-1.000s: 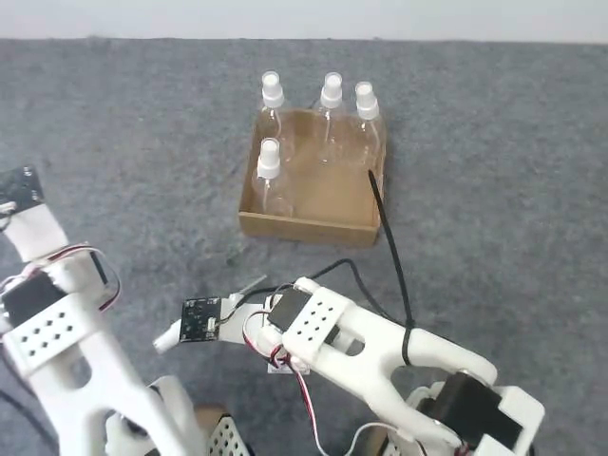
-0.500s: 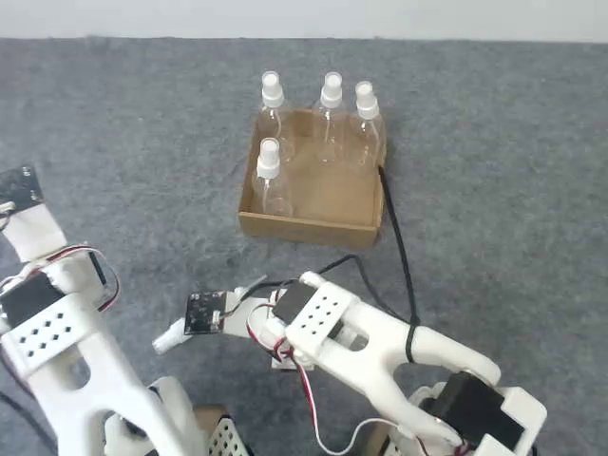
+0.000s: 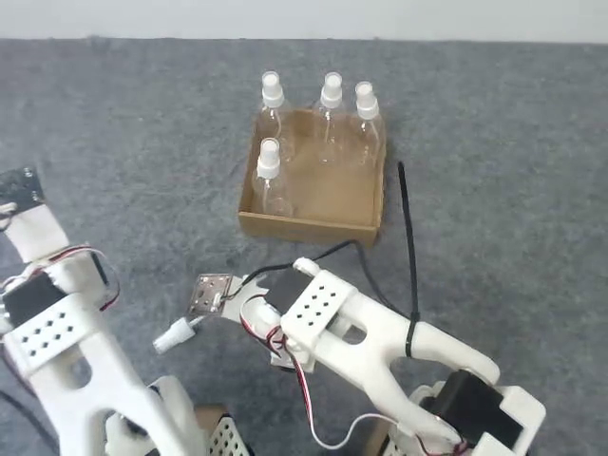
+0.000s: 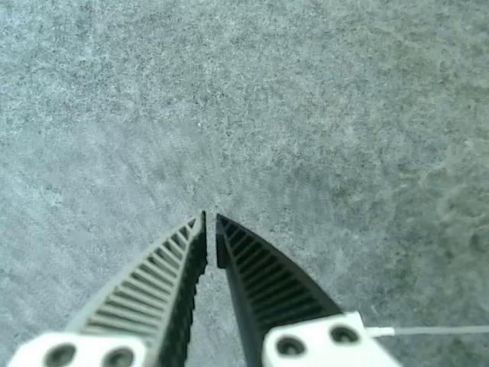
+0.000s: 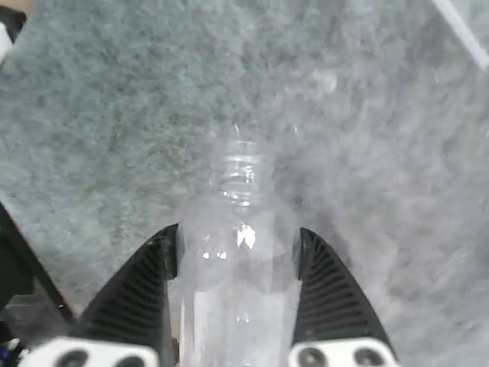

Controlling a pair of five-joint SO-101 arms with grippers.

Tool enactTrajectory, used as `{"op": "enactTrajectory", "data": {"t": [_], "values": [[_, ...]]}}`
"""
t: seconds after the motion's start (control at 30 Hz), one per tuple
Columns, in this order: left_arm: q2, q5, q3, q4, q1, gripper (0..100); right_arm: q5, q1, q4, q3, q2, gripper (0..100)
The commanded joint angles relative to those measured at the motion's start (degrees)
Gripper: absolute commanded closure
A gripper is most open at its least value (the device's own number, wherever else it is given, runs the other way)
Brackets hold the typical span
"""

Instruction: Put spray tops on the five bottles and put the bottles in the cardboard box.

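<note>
Four clear bottles with white spray tops (image 3: 270, 176) stand in the cardboard box (image 3: 309, 228) at the back middle of the carpet. My right gripper (image 5: 237, 233) is shut on a fifth clear bottle (image 5: 241, 183), which has a bare threaded neck and is held low over the carpet. In the high view the right arm (image 3: 323, 313) is in front of the box. A loose white spray top (image 3: 176, 334) lies on the carpet beside its wrist. My left gripper (image 4: 211, 222) hangs shut over bare grey carpet, with nothing between its fingers.
The left arm (image 3: 47, 323) stands at the near left edge. A black cable (image 3: 408, 237) runs from the right arm past the box's right side. Grey carpet lies open to the left and right of the box.
The right arm's wrist has turned and shifted slightly toward the box, and its black cable has swung off the box's right wall. The spray top and left arm stay put.
</note>
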Motion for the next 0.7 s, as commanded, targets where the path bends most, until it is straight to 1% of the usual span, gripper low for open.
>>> {"op": "enactTrajectory", "data": {"t": [0.0, 0.17, 0.3, 0.4, 0.5, 0.57, 0.67], "values": [[-2.5, 0.0, 0.3, -1.6, 1.0, 98, -5.2, 0.9, 3.4, -4.6, -2.5, 98.6], [-2.5, -0.1, 0.4, -1.4, 2.6, 98, -6.7, 2.7, 6.3, -4.4, -8.9, 98.6], [-2.5, -0.1, 0.5, -0.7, 3.3, 98, -6.7, 8.1, 6.6, -3.3, -15.3, 98.6], [-2.5, -0.4, 0.5, 1.0, 6.5, 98, -6.7, 11.4, 5.3, -1.4, -20.1, 98.6], [-2.2, -2.9, 0.5, 2.1, 9.1, 98, -6.9, 14.6, 4.4, 0.0, -24.0, 98.6], [-2.1, -3.3, 0.7, 2.5, 9.7, 96, -9.0, 16.7, 4.4, 0.2, -26.1, 98.6], [-2.1, -3.6, 1.1, 2.9, 9.8, 89, -10.1, 18.2, 4.4, 0.3, -27.6, 98.6]]}}
